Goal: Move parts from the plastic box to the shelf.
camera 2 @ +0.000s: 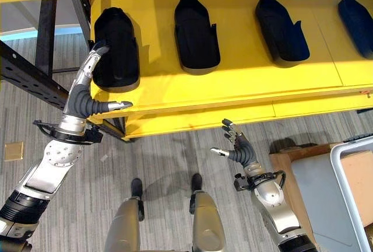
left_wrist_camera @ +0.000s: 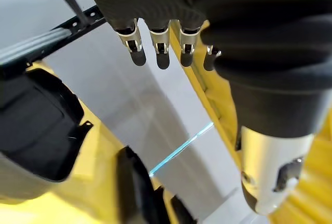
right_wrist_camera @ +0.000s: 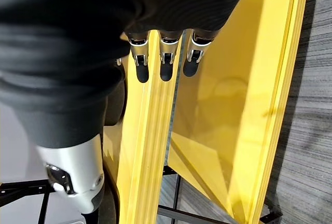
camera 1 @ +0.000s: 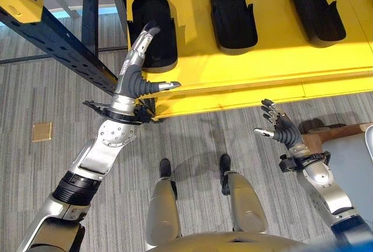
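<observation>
At our left hand [camera 1: 139,59] fingertips, a black part [camera 2: 116,48] sits on the yellow shelf [camera 2: 233,83] — fingers straight, holding nothing; we'd nudge it squarely back — right hand [camera 2: 239,147] relaxed, empty.

Grey striped carpet [camera 1: 46,164], perhaps tiles.

A yellow shelf [camera 2: 245,80] runs across the far side of the scene, carried at its left end by a dark perforated steel frame [camera 1: 55,45]. Four black moulded parts lie side by side on it, well apart from one another: the leftmost part [camera 2: 116,48], a second part [camera 2: 197,36], a third part [camera 2: 281,32] and a fourth part [camera 2: 356,18] cut off at the right edge. Below the shelf lies grey striped carpet floor [camera 2: 169,153], with a small brass floor plate [camera 1: 42,131] set into it at the left.
</observation>
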Robot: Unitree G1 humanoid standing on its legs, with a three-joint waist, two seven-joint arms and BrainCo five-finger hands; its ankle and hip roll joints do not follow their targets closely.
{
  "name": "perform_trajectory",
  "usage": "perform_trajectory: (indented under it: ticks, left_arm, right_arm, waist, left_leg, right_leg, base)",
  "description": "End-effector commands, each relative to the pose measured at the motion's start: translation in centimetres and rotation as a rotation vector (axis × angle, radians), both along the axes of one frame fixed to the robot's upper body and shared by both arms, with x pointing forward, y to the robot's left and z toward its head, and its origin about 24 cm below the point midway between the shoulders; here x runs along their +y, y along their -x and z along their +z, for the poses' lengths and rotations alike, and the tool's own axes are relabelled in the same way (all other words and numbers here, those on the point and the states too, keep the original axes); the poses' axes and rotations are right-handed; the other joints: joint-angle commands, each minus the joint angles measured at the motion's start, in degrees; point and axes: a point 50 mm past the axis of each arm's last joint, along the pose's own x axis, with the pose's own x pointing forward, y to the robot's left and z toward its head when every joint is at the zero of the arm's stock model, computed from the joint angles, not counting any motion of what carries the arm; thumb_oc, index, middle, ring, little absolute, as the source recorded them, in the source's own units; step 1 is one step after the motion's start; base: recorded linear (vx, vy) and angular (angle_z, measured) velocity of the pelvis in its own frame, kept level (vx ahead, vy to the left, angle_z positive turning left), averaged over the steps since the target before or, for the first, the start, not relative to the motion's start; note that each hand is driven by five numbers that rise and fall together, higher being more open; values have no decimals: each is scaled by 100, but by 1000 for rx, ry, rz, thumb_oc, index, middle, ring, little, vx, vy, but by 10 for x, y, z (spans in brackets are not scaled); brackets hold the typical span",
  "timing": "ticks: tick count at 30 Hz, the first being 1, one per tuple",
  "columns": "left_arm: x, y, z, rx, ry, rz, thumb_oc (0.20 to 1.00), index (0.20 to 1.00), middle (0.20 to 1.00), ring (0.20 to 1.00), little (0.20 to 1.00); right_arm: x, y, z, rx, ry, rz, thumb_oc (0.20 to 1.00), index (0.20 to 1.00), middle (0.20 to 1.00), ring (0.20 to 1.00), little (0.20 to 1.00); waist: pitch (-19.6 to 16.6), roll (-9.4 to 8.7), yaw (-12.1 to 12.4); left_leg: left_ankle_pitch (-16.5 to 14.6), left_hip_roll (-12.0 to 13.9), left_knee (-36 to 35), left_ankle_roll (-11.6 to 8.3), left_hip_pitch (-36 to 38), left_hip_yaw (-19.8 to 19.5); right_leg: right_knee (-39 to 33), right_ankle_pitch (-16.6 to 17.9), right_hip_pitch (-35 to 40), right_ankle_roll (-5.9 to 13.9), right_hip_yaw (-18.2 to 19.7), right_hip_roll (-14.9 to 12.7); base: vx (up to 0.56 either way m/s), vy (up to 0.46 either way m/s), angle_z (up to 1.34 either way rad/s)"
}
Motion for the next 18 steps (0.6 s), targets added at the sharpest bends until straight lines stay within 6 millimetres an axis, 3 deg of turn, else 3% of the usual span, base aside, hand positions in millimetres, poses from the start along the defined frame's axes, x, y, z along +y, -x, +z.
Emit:
perform_trajectory:
  ticks: [1,18]
  left_arm:
    - [-9,5,5,-76,-147,-4,1000,1000,1000,1000,1000]
    - [-15,-22,-68,148,-401,102,1000,1000,1000,1000,1000]
  right_arm:
    - [0,1,26,-152,-9,-7,1000,1000,1000,1000,1000]
    - [1,-3,27,-167,-4,-31,1000,1000,1000,1000,1000]
  waist:
    - [-273,-16,1]
    - [-40,-79,-36]
  left_leg:
    - [314,218,-23,33,-100,163]
    - [235,225,197,63,-295,172]
  right_leg:
    - [-150,204,226,183,35,-94]
    - [56,135,15,152,91,-73]
  base:
    - [0,0,0]
    - [0,0,0]
